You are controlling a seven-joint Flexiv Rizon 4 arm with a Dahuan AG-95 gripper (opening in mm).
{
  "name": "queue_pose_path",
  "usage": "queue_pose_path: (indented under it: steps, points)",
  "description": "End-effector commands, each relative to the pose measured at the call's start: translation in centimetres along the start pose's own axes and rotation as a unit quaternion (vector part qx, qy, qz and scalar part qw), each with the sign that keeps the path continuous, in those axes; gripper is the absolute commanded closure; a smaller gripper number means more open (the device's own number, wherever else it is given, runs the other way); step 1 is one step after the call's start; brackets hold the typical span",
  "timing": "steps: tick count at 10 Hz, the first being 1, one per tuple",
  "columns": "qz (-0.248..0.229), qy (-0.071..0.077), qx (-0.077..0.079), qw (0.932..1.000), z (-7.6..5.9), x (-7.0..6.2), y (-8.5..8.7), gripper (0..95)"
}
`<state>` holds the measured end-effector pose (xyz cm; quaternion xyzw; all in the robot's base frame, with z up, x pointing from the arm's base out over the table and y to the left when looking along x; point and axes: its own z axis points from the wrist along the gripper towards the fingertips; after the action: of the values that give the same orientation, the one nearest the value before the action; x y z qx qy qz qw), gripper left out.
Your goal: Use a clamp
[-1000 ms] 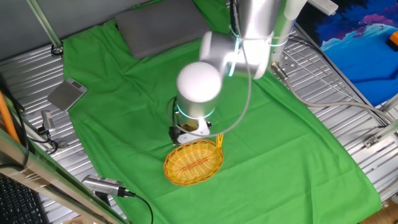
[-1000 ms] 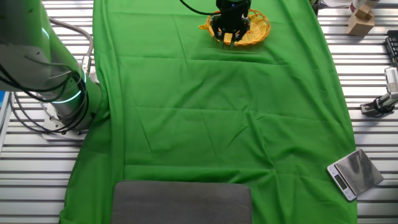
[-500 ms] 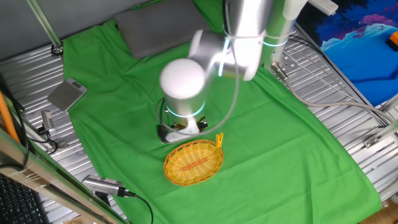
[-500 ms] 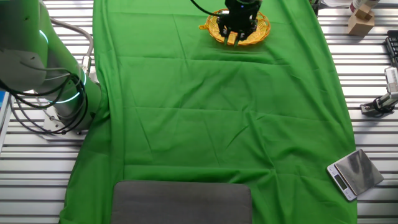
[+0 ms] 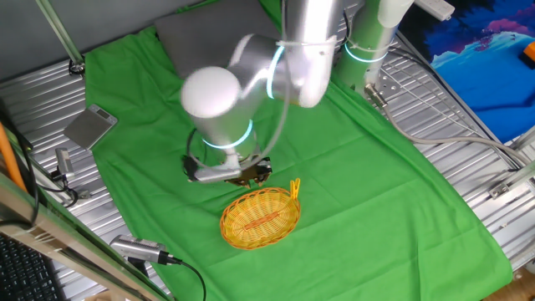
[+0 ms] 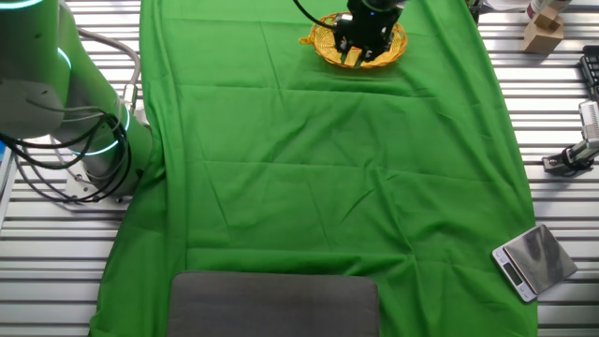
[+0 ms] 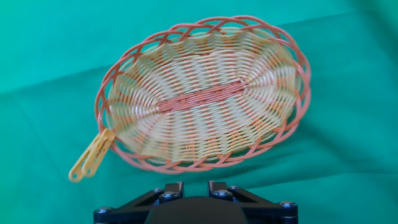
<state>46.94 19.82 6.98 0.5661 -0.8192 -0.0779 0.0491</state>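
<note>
A small yellow-orange clamp (image 7: pixel 91 156) is clipped onto the rim of an oval wicker basket (image 7: pixel 205 93), its two prongs pointing outward away from the weave; in one fixed view the clamp (image 5: pixel 294 189) stands up from the basket's edge. The basket sits on a green cloth (image 5: pixel 368 192) spread over the surface. The robot's hand (image 5: pixel 247 171) hangs just beside the basket, on the same long side as the clamp, and holds nothing; the hand view shows both fingertips at the bottom edge, a little apart with an empty gap between them. Judging from this, the clipping step looks finished, with the clamp set on the basket and the hand clear of it. What remains is probably only to draw away without knocking the basket, or, if the clamp must come off again, to come back to the prong end and squeeze it. Nothing stands between the hand and the basket. Other things lie well apart from the basket: a grey pad (image 5: pixel 209 33) at the far end of the cloth near the arm's base, a small silver scale (image 6: pixel 531 260) off the cloth on the metal surface (image 6: pixel 552 112), and a wooden block (image 6: pixel 541 34) off to one side of the basket.
</note>
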Motion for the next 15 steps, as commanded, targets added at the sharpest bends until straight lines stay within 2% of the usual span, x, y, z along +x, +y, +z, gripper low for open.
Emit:
queue_pose_path:
  steps: [1, 5, 11, 15]
  points:
    - [0.040, -0.029, -0.042, 0.9979, -0.37, -0.39, -0.21, 76.0]
    - [0.067, -0.045, -0.081, 0.9935, -0.76, -0.81, -0.51, 76.0]
    - [0.065, -0.038, -0.078, 0.9941, -0.99, -0.66, -0.34, 76.0]
    - [0.109, -0.045, -0.084, 0.9895, -0.99, -0.66, -0.34, 76.0]
